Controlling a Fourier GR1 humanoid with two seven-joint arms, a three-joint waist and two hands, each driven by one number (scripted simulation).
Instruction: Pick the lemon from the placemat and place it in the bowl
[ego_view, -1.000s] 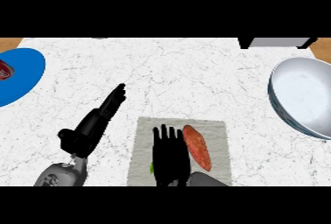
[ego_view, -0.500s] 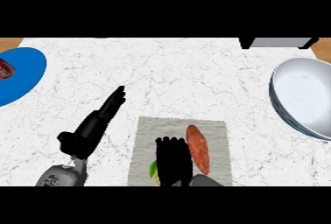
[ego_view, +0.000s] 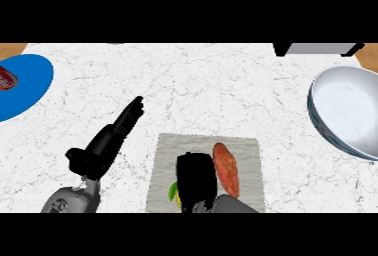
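1. The lemon (ego_view: 175, 192) shows only as a small yellow-green sliver at the left edge of the right hand (ego_view: 196, 181), low on the placemat (ego_view: 166, 165); most of it is hidden under that hand.
2. The right hand comes in from the lower edge and lies over the lemon with its fingers bent downward around it, so it appears closed on the fruit, though the contact itself is covered by the hand.
3. The placemat is a pale grey rectangle on the counter (ego_view: 221, 85), near the lower middle of the view.
4. Just to the right of the right hand on the same placemat lies an elongated reddish-orange vegetable (ego_view: 226, 169), likely a sweet potato, running lengthwise up and down the mat.
5. The left hand (ego_view: 111, 137) rests on the counter to the left of the placemat, apart from it, fingers straight and together, pointing up and to the right; it holds nothing.
6. The bowl (ego_view: 345, 112) is large, white inside and bluish outside, at the right edge of the view, well apart from the placemat; its inside shows nothing in it.
7. A blue plate (ego_view: 29, 90) sits at the far left edge, partly cut off, with a dark red item (ego_view: 6, 80) on it that is too cropped to name.
8. At the top right, a grey and black object (ego_view: 317, 48) is cut off by the edge of the view.
9. The counter is white marble with thin grey veins.
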